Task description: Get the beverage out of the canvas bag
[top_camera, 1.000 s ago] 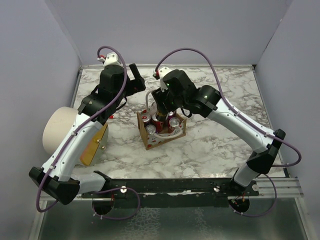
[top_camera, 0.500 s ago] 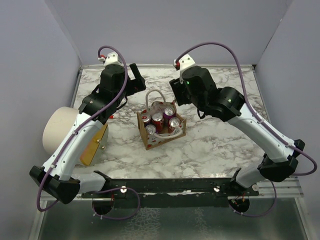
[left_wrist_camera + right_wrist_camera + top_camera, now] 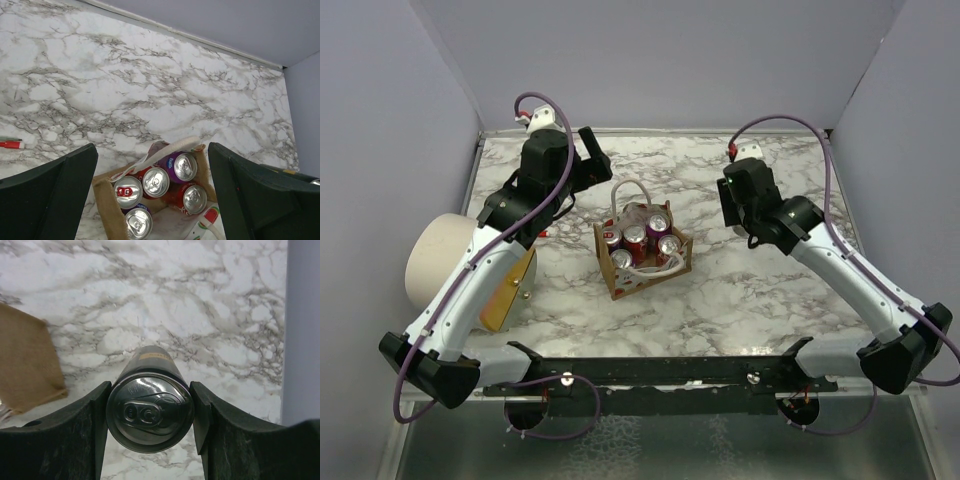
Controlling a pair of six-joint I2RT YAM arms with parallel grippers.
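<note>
Pale lavender walls (image 3: 660, 60) are closing in a grey-veined white marble tabletop (image 3: 750, 290) on three sides. The canvas bag (image 3: 618, 275), a small brown tote with white loop handles (image 3: 627, 187), is standing upright near the middle of the tabletop, with five silver can tops (image 3: 635, 236) showing inside it. Well to its right, clear of the bag, the right gripper (image 3: 733, 203) is hanging above bare marble, its jaws narrowed onto a dark beverage can (image 3: 150, 410) and gripping it just below the rim. The left gripper (image 3: 592, 158) is hovering behind the bag, jaws spread wide and holding nothing. A large cream cylinder (image 3: 440, 255) with an orange disc (image 3: 510, 290) is lying at the tabletop's left edge.
</note>
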